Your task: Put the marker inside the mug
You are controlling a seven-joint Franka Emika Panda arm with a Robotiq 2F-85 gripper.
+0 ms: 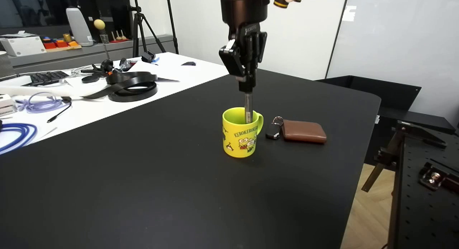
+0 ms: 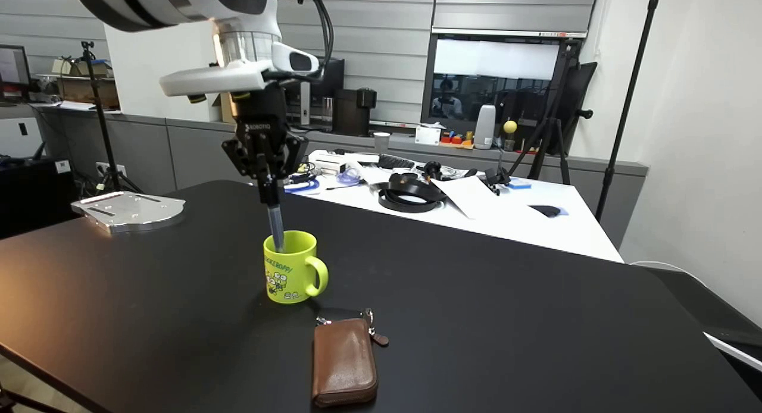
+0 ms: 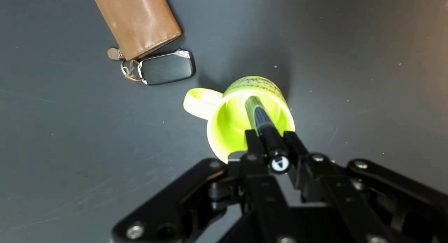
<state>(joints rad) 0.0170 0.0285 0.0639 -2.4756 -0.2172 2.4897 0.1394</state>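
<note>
— Where is the marker [image 2: 275, 224] sitting for you?
— I'm seeing it pointing down into the yellow-green mug [image 1: 233, 141], its lower end dipping below the rim, leaning a little in an exterior view. Whether it's touching the bottom, I'm not able to tell.
— And the hand [image 3: 271, 139]?
— I'm clamping it on the marker's dark upper end, gripping from both sides, above the rim.
— How is the mug standing?
— It's standing upright on the black tabletop [image 1: 143, 191]; in the wrist view its handle is pointing toward ten o'clock.
— Beyond it?
— In that view a black key fob [image 3: 168, 69] is lying near it, at ten o'clock, a brown wallet [image 3: 140, 24] farther out, between ten and eleven. In an exterior view a metal plate [image 2: 131, 209] is resting at ten o'clock, well apart.
</note>
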